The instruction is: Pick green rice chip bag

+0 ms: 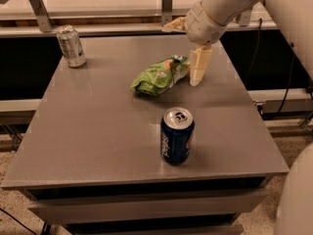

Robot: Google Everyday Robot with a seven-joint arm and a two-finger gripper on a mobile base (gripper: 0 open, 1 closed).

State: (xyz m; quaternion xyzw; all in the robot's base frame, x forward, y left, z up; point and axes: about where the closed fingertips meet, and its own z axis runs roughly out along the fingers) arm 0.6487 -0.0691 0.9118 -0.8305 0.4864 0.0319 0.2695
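Three items sit on the grey table (pixel 88 131). At the far left corner, a silver can (pixel 71 46) stands upright. At centre, the green rice chip bag (pixel 159 76) lies flat and crumpled. Nearer the front edge, a blue can (pixel 177 135) stands upright, apart from the bag. At the bag's right end is the gripper (pixel 180 54) — fingers spread wide apart, holding nothing, one pointing down just beside the bag — contact cannot be told.

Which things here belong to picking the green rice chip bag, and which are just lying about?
Part of the job:
- crumpled lime-green foil rice chip bag, lying mid-table
- pale gripper, hanging just beside the bag's right end

Just lying about:
- blue soda can, upright near the front
- silver soda can, upright at the far left corner
- grey table under everything
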